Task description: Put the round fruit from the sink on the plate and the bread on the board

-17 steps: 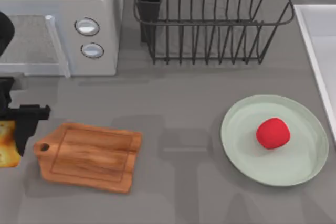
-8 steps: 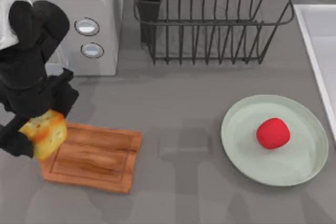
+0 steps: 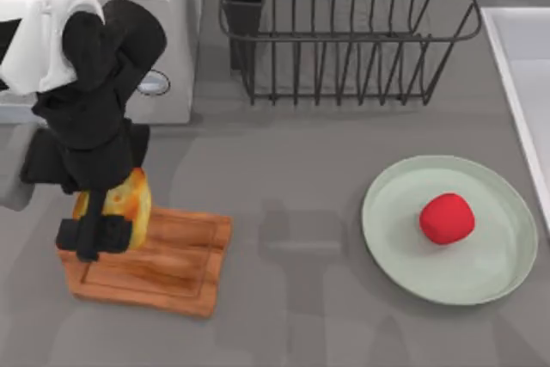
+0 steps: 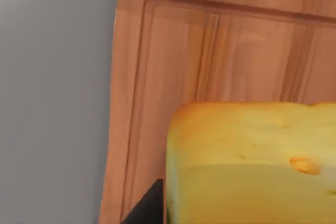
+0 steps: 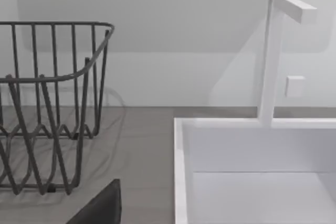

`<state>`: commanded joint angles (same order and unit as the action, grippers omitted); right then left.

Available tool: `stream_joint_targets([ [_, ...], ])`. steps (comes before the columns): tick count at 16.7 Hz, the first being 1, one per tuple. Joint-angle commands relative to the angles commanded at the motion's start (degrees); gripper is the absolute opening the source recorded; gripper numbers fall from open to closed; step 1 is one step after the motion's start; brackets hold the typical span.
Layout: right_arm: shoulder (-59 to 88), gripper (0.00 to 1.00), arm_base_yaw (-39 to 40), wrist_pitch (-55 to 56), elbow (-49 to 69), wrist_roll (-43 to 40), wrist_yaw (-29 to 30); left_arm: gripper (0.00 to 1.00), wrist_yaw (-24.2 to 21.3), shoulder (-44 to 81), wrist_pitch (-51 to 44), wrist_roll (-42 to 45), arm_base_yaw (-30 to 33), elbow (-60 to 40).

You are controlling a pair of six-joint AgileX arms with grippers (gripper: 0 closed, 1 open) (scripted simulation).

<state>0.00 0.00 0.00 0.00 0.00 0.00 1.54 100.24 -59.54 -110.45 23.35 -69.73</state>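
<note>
The bread [image 3: 127, 199] is sitting between the fingers of the left gripper [image 3: 101, 228], which is closing on its sides and holding it over the left, handle end of the board [image 3: 176, 259]. In the left wrist view the loaf's [image 4: 252, 161] golden top and pale yellow side are hanging close above the board's [image 4: 173, 66] grooved wood; whether the loaf is touching the wood cannot be told. The left arm is reaching in from the table's left, in front of the microwave [image 3: 168, 6]. Well apart to the right, the round fruit [image 3: 447, 217] is lying on the plate [image 3: 404, 251], about at its middle. The sink [image 3: 520, 58] is lying at the table's right edge, beside the dish rack [image 3: 344, 40]. The right wrist view is facing the sink's rim [image 5: 179, 166], its tap [image 5: 273, 56] and the rack [image 5: 52, 103]; I cannot tell how the right gripper's fingers stand.
</note>
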Motion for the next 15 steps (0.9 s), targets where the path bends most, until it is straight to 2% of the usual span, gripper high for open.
stream_joint_targets([
  [3, 0.00, 1.00, 0.00, 0.00, 0.00, 0.00, 0.00, 0.00, -0.37, 0.39, 0.36, -3.11, 0.67, 0.06],
  [9, 0.00, 1.00, 0.00, 0.00, 0.00, 0.00, 0.00, 0.00, -0.31, 0.25, 0.34, -2.95, 0.39, 0.20],
  [15, 0.00, 1.00, 0.00, 0.00, 0.00, 0.00, 0.00, 0.00, -0.34, 1.76, 4.17, -2.90, 0.40, 2.58],
])
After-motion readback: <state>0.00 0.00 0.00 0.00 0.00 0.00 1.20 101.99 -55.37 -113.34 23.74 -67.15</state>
